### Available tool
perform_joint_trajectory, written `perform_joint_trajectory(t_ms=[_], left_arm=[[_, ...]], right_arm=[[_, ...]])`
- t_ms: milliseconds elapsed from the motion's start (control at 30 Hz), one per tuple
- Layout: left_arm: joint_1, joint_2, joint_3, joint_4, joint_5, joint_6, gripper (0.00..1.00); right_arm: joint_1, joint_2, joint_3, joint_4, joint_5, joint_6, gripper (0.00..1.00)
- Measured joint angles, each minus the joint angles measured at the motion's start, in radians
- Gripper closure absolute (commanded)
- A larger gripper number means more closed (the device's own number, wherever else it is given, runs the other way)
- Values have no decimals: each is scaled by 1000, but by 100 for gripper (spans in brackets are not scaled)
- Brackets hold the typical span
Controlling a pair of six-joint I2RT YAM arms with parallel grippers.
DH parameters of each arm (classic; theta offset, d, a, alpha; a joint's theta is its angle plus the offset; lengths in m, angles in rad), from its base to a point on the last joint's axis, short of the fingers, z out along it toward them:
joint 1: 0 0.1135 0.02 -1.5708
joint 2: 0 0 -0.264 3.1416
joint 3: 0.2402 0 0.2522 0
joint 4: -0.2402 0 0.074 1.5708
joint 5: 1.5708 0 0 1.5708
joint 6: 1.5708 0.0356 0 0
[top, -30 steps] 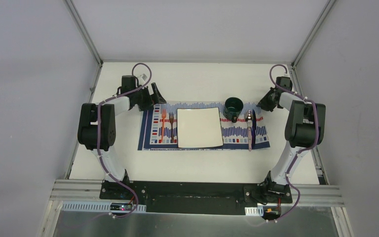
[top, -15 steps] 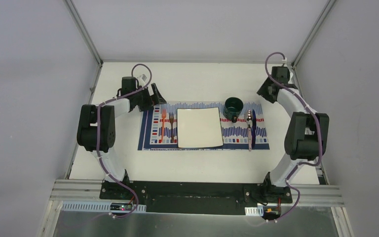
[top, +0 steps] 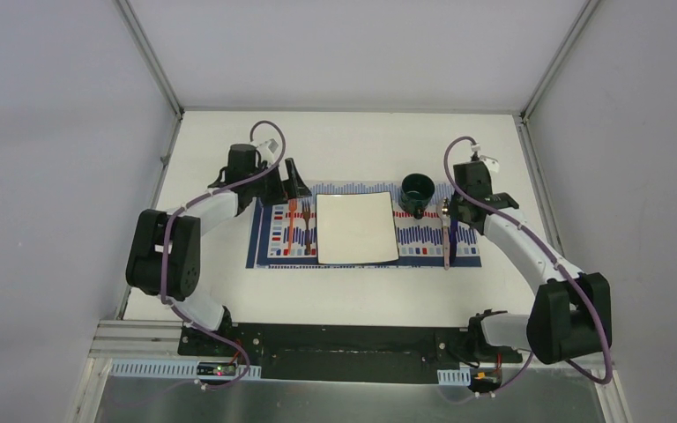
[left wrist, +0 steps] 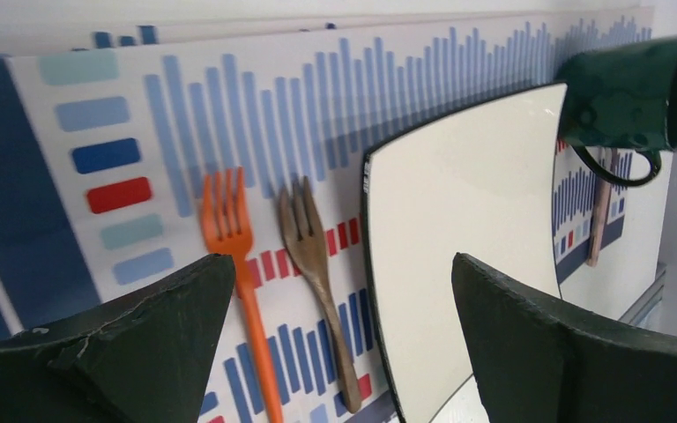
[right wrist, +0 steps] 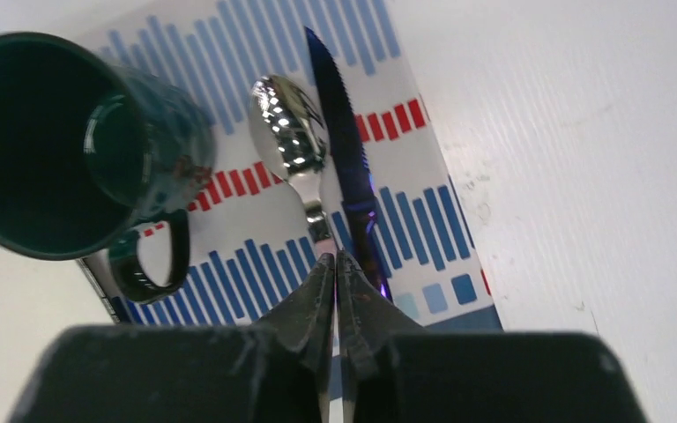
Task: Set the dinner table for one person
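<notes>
A: Where is the table (top: 344, 145)?

B: It fills the floor of the cell, plain white, with both arms bolted at its near edge. A striped mat (top: 423, 240) lies flat near its middle, long side running left to right.

A: What is at the left end?

B: The left gripper (top: 286, 182) hangs at the mat's far left corner. Its jaws stand wide apart with nothing between them. Its wrist camera looks through the gap at two forks.

A: Which forks?

B: An orange fork (left wrist: 229, 229) and, just right of it, a wooden fork (left wrist: 304, 229). They lie side by side on the mat without touching, tines toward the far edge. Just right of them a square white plate (top: 357, 227) sits on the middle of the mat.

A: And past the plate?

B: A dark green mug (top: 418, 192) stands upright on the mat by the plate's far right corner, its handle turned toward the near edge. Right of it lie a spoon (right wrist: 286, 123) and a blue serrated knife (right wrist: 344, 150), close beside each other, the knife on the right. The bowl and the blade tip both point to the far edge.

A: The right arm?

B: The right gripper (right wrist: 336, 264) is over the spoon's handle, pointing down. Its jaws are pressed together. The handle runs out of sight beneath the tips, and they are well above it, not touching it.
</notes>
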Motion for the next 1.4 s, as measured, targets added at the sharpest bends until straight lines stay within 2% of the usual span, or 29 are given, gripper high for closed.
perform_joint_trajectory(t_ms=[167,233,433,1000,1200,1400], left_arm=[[-58,-62,-14,-21,-13,-7,1],[-69,-87,-14,-33,-22,-7,1],[-71,-158,-14,-92,-47,0,1],[-72,-168,-11,-138,-52,4,1],[-72,-168,-10,-138,-51,4,1],[-72,-168,-10,-134,-44,5,1]], right_arm=[[-3,5,-23,-22,50,11,90],[-3,19,-24,-20,51,17,79],[-3,62,-41,-5,50,34,69],[6,106,-80,-10,57,61,67],[7,163,-55,-50,55,73,62],[6,196,-8,-69,55,73,63]])
